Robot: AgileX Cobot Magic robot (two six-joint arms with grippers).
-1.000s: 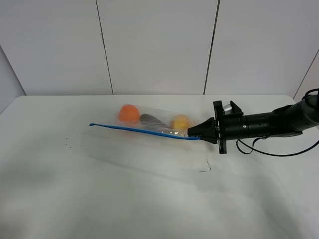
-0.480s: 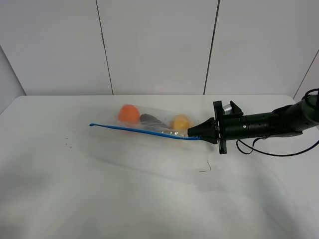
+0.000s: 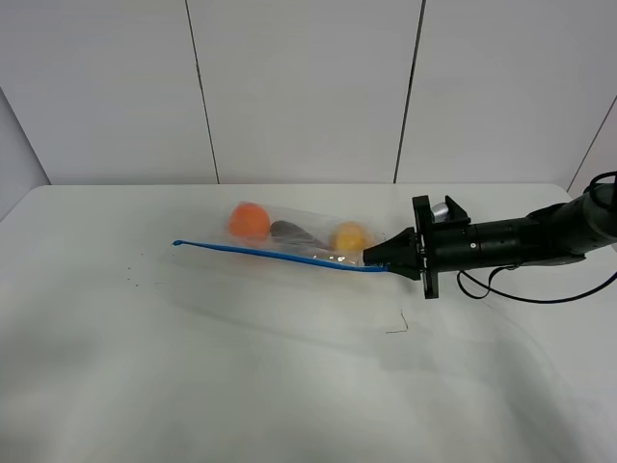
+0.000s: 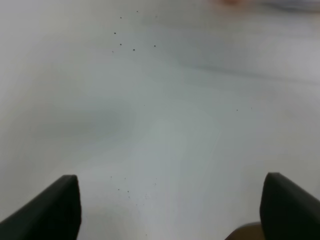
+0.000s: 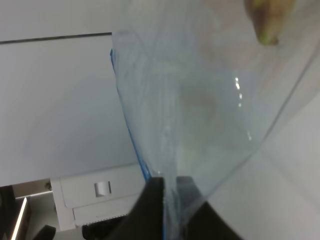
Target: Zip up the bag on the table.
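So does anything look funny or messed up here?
A little. The bag isn't lying flat: the right gripper has its corner between the fingers, and the blue zip strip hangs slanted above the table. Nothing is spilled; the fruit is inside.

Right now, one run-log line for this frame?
right gripper: pinching zip strip end of bag | left gripper: open over table | fruit inside

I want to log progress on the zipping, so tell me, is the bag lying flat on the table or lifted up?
Partly lifted. The right tool pinches the bag at the near end of its blue zip strip, which hangs taut above the table.
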